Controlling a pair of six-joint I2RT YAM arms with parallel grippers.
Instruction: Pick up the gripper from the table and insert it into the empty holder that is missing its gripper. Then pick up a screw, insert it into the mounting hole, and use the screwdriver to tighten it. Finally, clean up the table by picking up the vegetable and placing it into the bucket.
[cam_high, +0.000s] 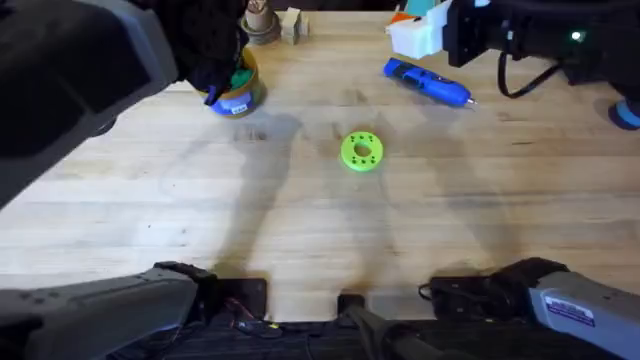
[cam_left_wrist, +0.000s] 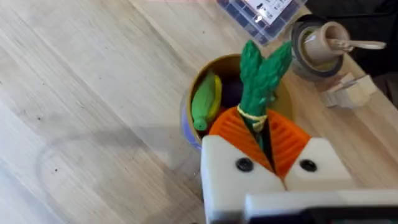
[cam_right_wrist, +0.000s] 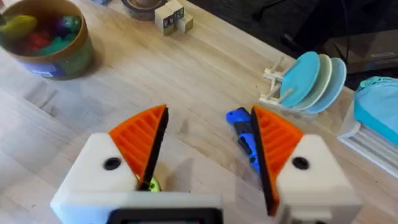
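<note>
Vegetable (cam_left_wrist: 261, 78): green and leafy-topped, pinched upright between the left gripper's orange pads, hanging right over the bucket's open mouth.
Left gripper (cam_left_wrist: 266, 146): clamped on the vegetable, its white finger blocks drawn close together; in the overhead view that arm looms large and dark across the far left corner.
Bucket (cam_high: 238, 95): small round tub at the far left of the table, yellow rim, blue lower wall; the left wrist view catches a yellow-green toy piece (cam_left_wrist: 205, 101) lying inside it.
Right gripper (cam_right_wrist: 208, 146): fingers spread wide apart, nothing between them, hovering over bare wood.
Screwdriver (cam_high: 426, 83): blue, lying flat on the table at the far right, tip pointing right; in the right wrist view it lies beyond the open fingers.
Lime-green disc (cam_high: 361, 150): round, with holes, flat near the table's middle, well apart from the bucket.
Tape roll (cam_left_wrist: 318, 46): just beside the bucket at the table's far edge.
Plate rack (cam_right_wrist: 308, 84): blue plates on edge, past the screwdriver.
</note>
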